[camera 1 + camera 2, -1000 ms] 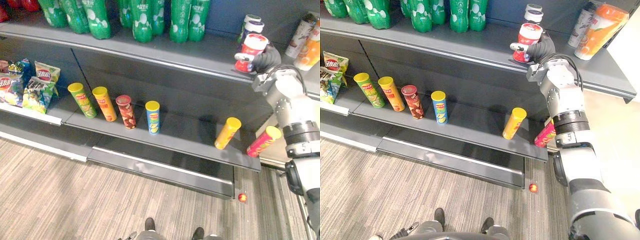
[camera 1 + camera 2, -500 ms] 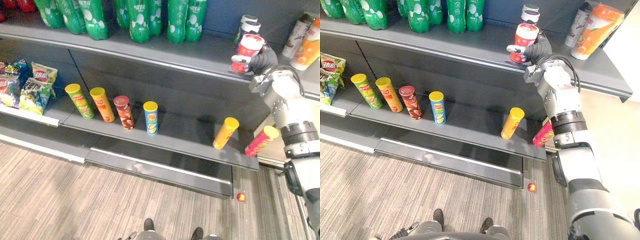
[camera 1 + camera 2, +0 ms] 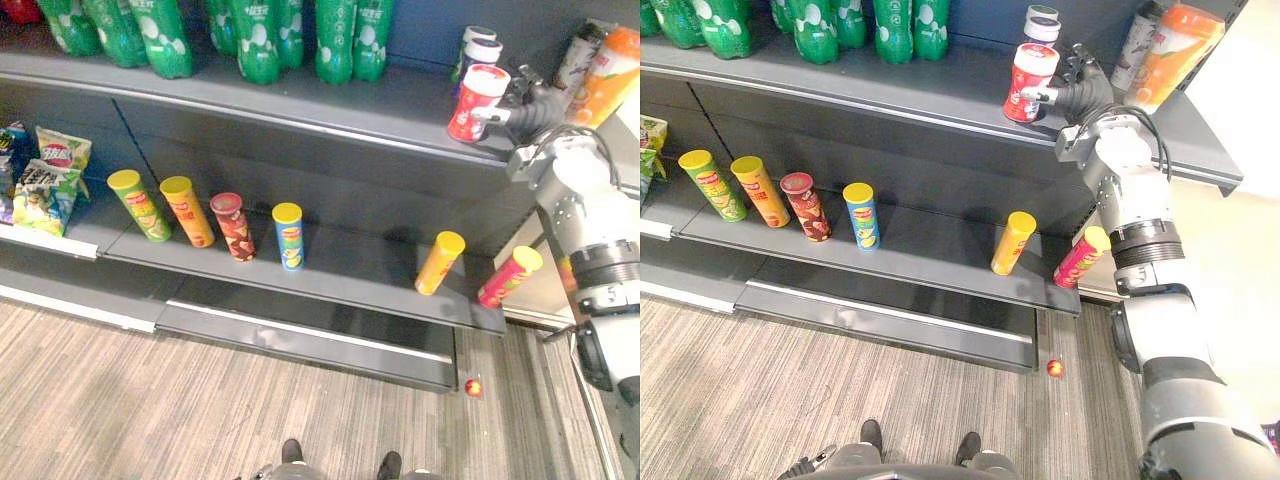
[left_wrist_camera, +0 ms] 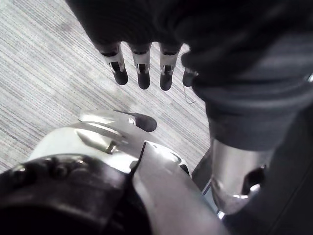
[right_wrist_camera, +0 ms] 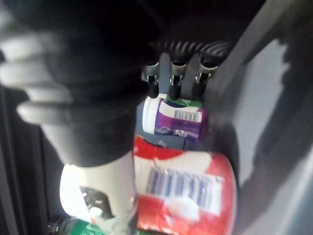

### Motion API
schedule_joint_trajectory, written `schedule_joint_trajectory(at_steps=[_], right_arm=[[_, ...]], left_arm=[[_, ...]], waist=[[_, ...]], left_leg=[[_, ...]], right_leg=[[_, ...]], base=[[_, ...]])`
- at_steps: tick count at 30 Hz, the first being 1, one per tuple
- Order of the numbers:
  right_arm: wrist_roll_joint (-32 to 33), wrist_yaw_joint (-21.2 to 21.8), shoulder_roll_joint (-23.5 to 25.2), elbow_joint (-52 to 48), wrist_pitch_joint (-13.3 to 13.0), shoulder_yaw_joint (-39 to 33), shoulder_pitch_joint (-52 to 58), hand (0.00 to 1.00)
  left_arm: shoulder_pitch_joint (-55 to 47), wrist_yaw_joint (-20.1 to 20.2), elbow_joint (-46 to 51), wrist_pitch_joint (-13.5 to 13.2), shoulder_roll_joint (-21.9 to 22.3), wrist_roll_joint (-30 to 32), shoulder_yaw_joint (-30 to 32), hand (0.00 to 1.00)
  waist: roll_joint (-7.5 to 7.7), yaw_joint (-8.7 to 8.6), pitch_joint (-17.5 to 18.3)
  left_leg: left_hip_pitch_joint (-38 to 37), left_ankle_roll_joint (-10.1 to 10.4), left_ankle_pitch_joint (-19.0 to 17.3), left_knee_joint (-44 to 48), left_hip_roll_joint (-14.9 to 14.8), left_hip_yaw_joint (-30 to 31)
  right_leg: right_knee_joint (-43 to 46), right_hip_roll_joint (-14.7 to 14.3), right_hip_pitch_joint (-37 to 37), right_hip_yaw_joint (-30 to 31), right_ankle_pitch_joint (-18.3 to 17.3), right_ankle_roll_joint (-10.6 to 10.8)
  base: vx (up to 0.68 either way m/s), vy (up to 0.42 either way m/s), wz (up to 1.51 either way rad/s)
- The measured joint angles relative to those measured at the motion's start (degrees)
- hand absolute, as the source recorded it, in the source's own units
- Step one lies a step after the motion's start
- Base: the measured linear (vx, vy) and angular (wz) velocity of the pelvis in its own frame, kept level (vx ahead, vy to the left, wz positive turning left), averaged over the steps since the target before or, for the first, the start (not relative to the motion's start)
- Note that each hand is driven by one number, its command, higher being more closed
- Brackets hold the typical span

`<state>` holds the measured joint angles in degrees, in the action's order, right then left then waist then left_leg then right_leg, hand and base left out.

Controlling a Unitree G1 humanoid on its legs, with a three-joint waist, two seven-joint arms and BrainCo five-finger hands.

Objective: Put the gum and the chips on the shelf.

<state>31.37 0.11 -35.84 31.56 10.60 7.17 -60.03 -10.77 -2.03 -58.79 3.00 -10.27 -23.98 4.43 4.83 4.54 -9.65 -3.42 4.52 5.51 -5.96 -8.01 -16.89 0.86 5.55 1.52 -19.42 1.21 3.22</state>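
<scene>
Left eye view: red-and-white gum canister (image 3: 475, 100) stands on the upper shelf (image 3: 300, 100), with the right robot hand (image 3: 538, 106) beside it and its thumb touching. Yellow chips tube (image 3: 440, 262) leans on the lower shelf (image 3: 350, 272). Right wrist view: fingers (image 5: 172, 83) straight, gripping nothing. Left wrist view: left robot hand (image 4: 142, 63) relaxed above the floor (image 4: 44, 73).

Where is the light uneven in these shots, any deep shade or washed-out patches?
Left eye view: the upper shelf shades the back panel beneath it. Right eye view: the pale floor right of the shelving looks washed out. Right wrist view: the red gum can is brightly lit, its surroundings dark.
</scene>
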Motion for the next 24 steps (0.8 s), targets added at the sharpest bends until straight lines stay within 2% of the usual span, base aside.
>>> schedule_joint_trajectory(at_steps=[4, 11, 17, 20, 24], right_arm=[[-0.1, 0.0, -2.3, -2.5, -0.3, 0.0, -2.2, 0.0], [0.1, -0.2, -8.9, -9.0, -2.7, 0.0, -3.9, 0.0], [1.1, -0.3, -11.2, -15.2, -4.2, 0.0, -3.6, 0.0], [1.5, -0.4, -12.9, -21.7, -6.2, -1.3, 1.0, 0.0], [3.7, -0.1, -11.6, -34.0, -7.4, -8.1, 14.4, 0.0]], left_arm=[[-0.1, 0.1, -0.3, -0.1, 0.0, 0.1, 0.3, 0.0], [-0.2, 0.1, -1.2, -0.7, -0.3, 0.4, 0.5, 0.0], [-0.4, 0.4, -2.8, -1.2, -0.7, 0.5, 0.6, 0.0], [-0.5, 0.6, -2.9, -1.5, -0.7, 0.5, 0.6, 0.0], [-0.4, 0.7, -4.5, -3.0, -0.6, 0.5, 0.6, 0.0]], waist=[[0.06, -0.65, 0.0], [0.91, -1.54, 0.9], [0.99, -2.86, 1.6], [1.22, -2.94, 2.7], [1.2, -3.45, 3.4]], left_leg=[[-0.3, 0.0, 0.0, 0.0, -0.2, -0.3], [-0.9, 0.5, -0.3, 0.0, -0.8, -1.8], [-1.7, 0.9, -0.7, 0.0, -1.2, -3.4], [-1.7, 1.2, -0.9, 0.0, -1.4, -4.6], [-1.8, 1.3, -1.1, 0.0, -1.3, -5.5]], right_leg=[[-0.4, -0.3, 0.2, 0.3, 0.1, 0.1], [-1.9, -1.1, 0.7, 1.3, 0.7, -0.1], [-2.1, -1.6, 0.6, 2.9, 0.6, 0.0], [-2.0, -1.9, -0.1, 3.9, 0.6, 0.0], [-1.9, -1.9, -0.3, 4.6, 0.7, -0.1]], base=[[0.03, -0.008, -0.04], [0.03, -0.012, -0.1], [0.04, -0.006, -0.16], [0.05, -0.006, -0.16], [0.05, 0.003, -0.07]])
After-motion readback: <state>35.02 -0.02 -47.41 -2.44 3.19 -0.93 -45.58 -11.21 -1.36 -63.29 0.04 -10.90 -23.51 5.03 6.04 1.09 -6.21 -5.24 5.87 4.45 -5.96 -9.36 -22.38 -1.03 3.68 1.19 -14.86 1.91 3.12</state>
